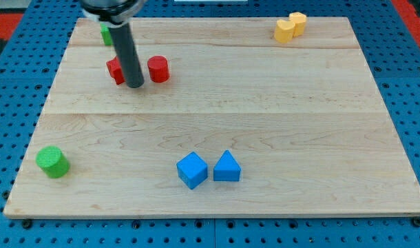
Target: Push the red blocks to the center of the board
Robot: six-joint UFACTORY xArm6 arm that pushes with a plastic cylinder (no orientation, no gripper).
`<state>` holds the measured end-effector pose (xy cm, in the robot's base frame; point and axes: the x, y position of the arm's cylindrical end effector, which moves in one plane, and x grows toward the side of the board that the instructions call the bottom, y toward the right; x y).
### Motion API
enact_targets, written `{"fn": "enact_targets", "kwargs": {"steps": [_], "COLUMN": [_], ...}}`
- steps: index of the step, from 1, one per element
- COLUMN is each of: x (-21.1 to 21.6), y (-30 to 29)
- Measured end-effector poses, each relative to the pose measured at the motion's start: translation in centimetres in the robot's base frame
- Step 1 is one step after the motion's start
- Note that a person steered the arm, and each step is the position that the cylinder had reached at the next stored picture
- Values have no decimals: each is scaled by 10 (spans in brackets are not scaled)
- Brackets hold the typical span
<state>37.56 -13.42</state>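
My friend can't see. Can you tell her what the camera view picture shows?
My tip rests between two red blocks, a partly hidden one and a red cylinder, near the wooden board's upper left. Elsewhere: two yellow blocks, two blue blocks, a green cylinder.

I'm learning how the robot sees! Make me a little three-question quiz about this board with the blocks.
1. True or false: my tip sits between the two red blocks.
2. How many blue blocks are near the view's bottom?
3. Which pair touches each other? A) the yellow blocks B) the green blocks C) the red blocks

Key
1. True: the partly hidden red block is at the tip's left in the view, the red cylinder at its right.
2. Two: a blue cube and a blue wedge-like block.
3. A: the yellow blocks touch at the view's top right; the green cylinder lies far from the other green block.
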Motion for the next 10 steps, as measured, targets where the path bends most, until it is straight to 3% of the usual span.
{"fn": "enact_targets", "kwargs": {"steps": [2, 3, 4, 6, 7, 8, 9, 10], "x": [-1, -12, -14, -39, -58, -10, -20, -90], "y": [-137, -98, -12, -64, 13, 74, 25, 18]}}
